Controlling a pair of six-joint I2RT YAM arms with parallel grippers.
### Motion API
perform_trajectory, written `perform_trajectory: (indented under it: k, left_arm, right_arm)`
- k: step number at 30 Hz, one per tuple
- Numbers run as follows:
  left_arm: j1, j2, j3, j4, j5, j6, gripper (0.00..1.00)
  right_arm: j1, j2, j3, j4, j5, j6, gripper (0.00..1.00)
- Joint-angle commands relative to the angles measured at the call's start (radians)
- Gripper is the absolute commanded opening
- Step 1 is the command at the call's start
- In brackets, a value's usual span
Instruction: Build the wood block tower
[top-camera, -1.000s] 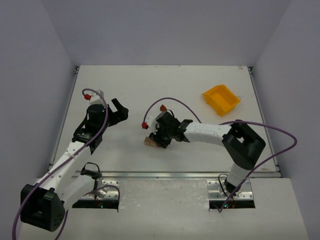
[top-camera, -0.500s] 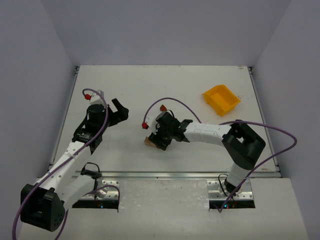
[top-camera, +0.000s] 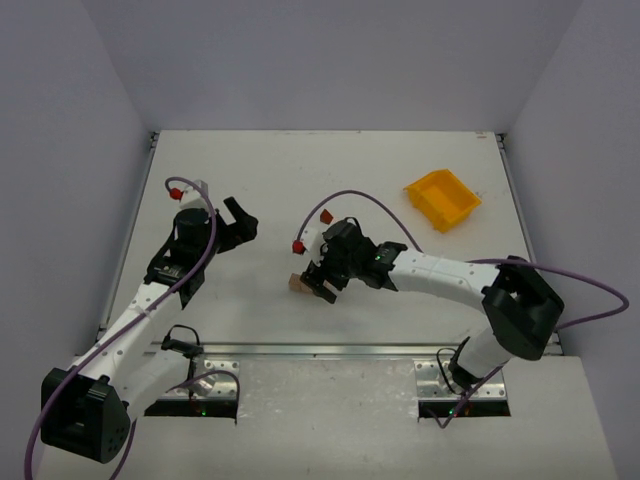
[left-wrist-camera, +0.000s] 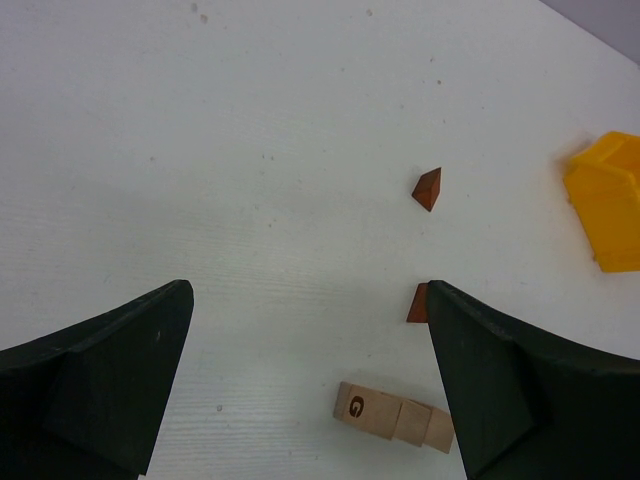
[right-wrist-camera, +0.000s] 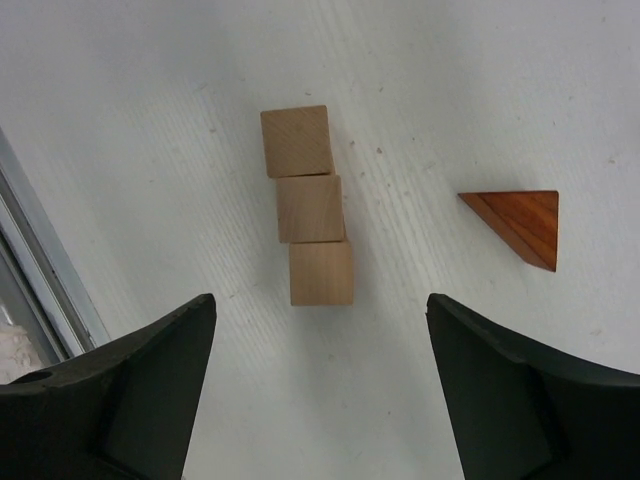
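Observation:
The wood block tower lies flat as a row of three pale tan cubes (right-wrist-camera: 310, 208) on the white table. In the left wrist view the row (left-wrist-camera: 393, 417) shows a "G" on its end cube. A reddish-brown wedge (right-wrist-camera: 515, 225) lies behind the row. The left wrist view shows two wedges, one free (left-wrist-camera: 428, 188) and one (left-wrist-camera: 417, 303) partly behind my finger. My right gripper (right-wrist-camera: 321, 325) is open and empty just short of the row, and it hovers over the blocks in the top view (top-camera: 322, 278). My left gripper (left-wrist-camera: 308, 295) is open and empty, well to the left (top-camera: 240, 222).
A yellow plastic bin (top-camera: 442, 199) stands at the back right, also seen in the left wrist view (left-wrist-camera: 610, 205). A metal rail (top-camera: 330, 350) runs along the table's near edge. Grey walls enclose the table on three sides.
My right arm's elbow has swung right and toward the near edge, and its wrist shifted slightly right while the gripper stays over the blocks. The left arm has not moved.

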Motion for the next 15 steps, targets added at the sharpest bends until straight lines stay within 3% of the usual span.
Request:
perform_trajectory:
  k: [1, 2, 5, 15]
  left_arm:
    - [-0.001, -0.007, 0.025, 0.036, 0.012, 0.007, 1.0]
    - [-0.001, -0.007, 0.024, 0.036, 0.012, 0.007, 1.0]
    - [-0.001, -0.008, 0.024, 0.036, 0.009, 0.007, 1.0]
    - [-0.001, -0.009, 0.023, 0.039, 0.012, 0.006, 1.0]
  right_arm:
    - [0.008, -0.088, -0.068, -0.006, 0.078, 0.059, 0.69]
    - [0.008, -0.101, -0.082, -0.007, 0.085, 0.064, 0.64]
    - [0.008, -0.148, -0.138, -0.01, 0.105, 0.103, 0.24]
    - [0.008, -0.029, -0.089, 0.018, 0.097, 0.102, 0.11]
